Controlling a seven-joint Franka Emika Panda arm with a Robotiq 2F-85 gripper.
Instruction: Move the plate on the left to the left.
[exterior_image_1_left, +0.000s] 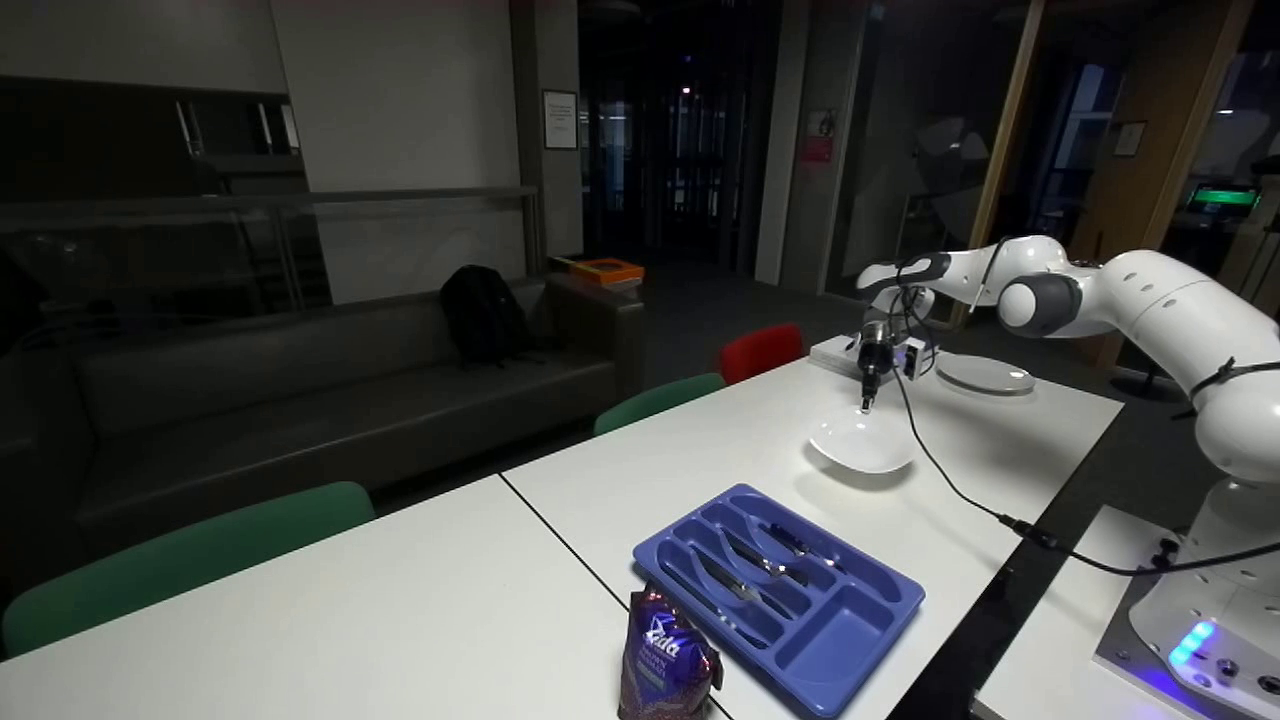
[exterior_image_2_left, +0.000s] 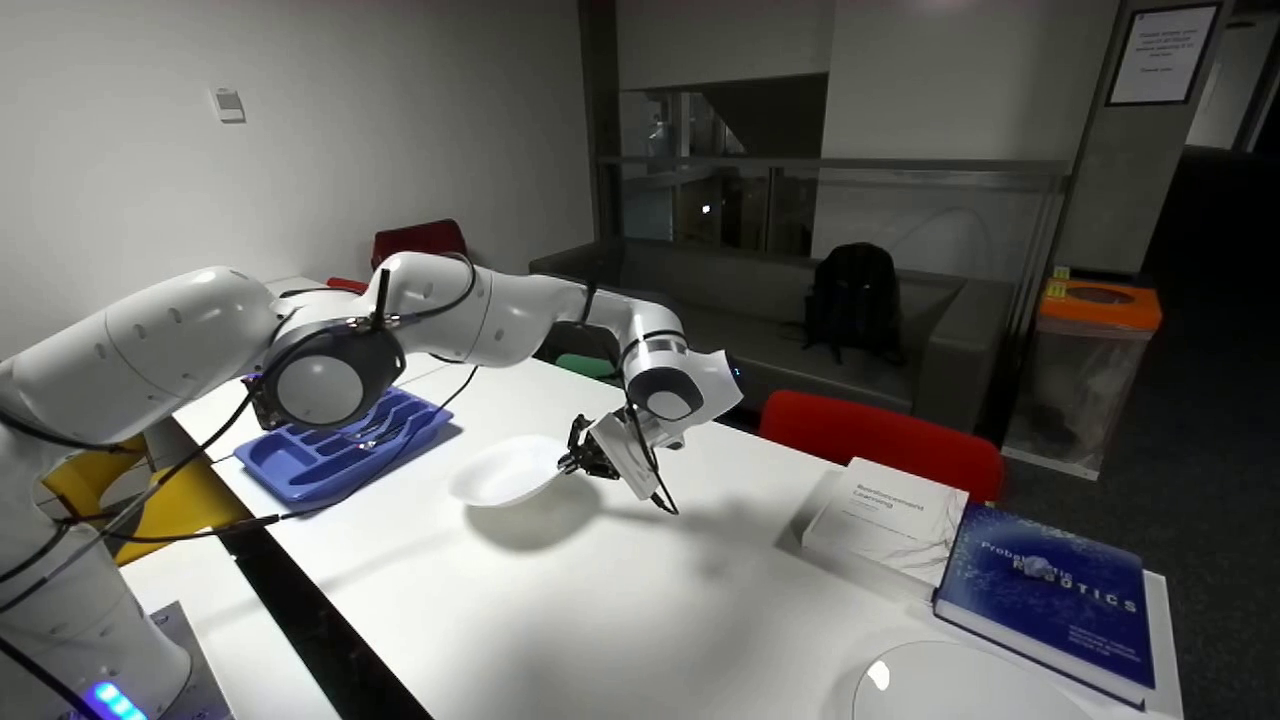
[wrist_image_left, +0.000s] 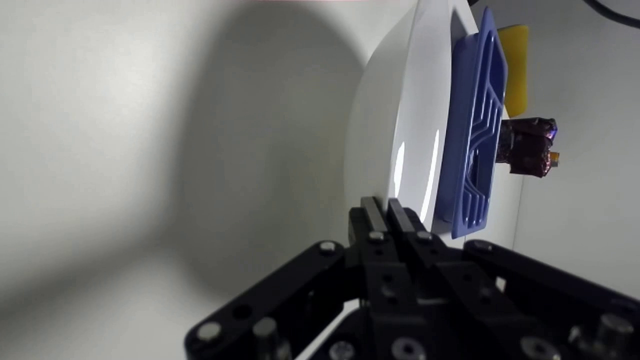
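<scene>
My claw (wrist_image_left: 384, 210) is clamped on the rim of the shallow white plate (exterior_image_1_left: 862, 442), which hangs above the bench (exterior_image_1_left: 400, 620), near the blue cutlery tray (exterior_image_1_left: 840, 635) but apart from it, on the tray's side away from the foil bag (exterior_image_1_left: 662, 665). Left, as I judge it, means toward the tray, so I should travel slowly and either stop short of the tray or lift well over its edge. I hold the plate at one spot only; a jerk could make the glossy rim swivel. I want it resting flat on the bench before I loosen.

How deep the rim sits between my pads (wrist_image_left: 374, 214) is hidden, and the plate's clearance is hard to judge. In an exterior view my arm (exterior_image_2_left: 510, 315) covers part of the tray, and the flatter plate (exterior_image_2_left: 965, 690), well apart from the tray, is cut off at the lower edge.
</scene>
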